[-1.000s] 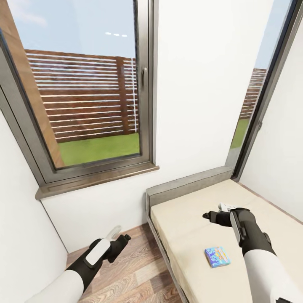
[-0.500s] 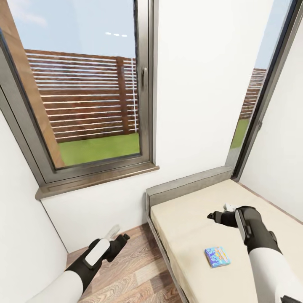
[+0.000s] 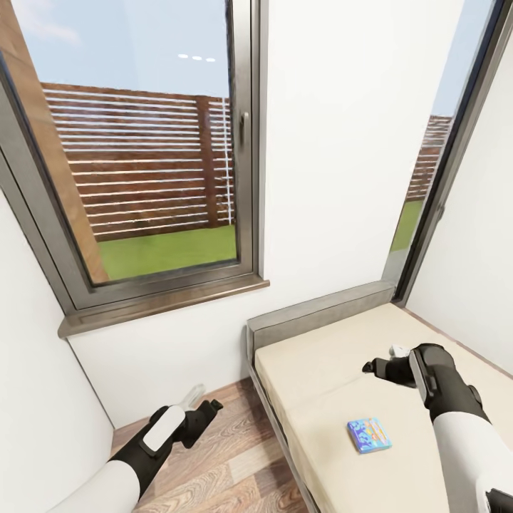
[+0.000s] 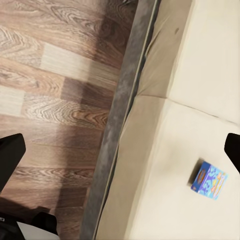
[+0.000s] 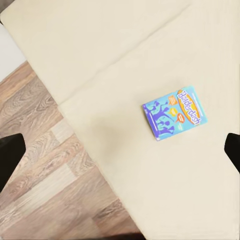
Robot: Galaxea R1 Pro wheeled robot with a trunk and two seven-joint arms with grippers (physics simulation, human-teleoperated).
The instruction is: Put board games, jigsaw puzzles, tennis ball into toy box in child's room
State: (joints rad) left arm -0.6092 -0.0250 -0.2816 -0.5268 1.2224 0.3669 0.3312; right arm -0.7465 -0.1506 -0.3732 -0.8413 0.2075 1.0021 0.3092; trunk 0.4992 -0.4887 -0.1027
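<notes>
A small blue colourful board game [image 3: 369,434] lies flat on the beige bed [image 3: 320,370], alone on the mattress. The same board game [image 5: 174,114] lies below my right gripper in the right wrist view, and the board game [image 4: 209,181] also appears in the left wrist view. My right gripper [image 3: 383,360] hovers open above the mattress, beyond the game and a little to its right. High over the wooden floor beside the bed, my left gripper [image 3: 201,400] is open and empty. The toy box, table, jigsaw puzzles and tennis ball are out of view.
The bed's grey frame [image 3: 317,313] stands against a white wall. A large window [image 3: 142,164] with a dark sill [image 3: 164,303] is at the left, and another window [image 3: 442,164] at the right. Wooden floor [image 3: 228,463] runs between the left wall and the bed.
My right arm has moved to the right and slightly lower over the mattress. The left arm has barely shifted. The board game has not moved.
</notes>
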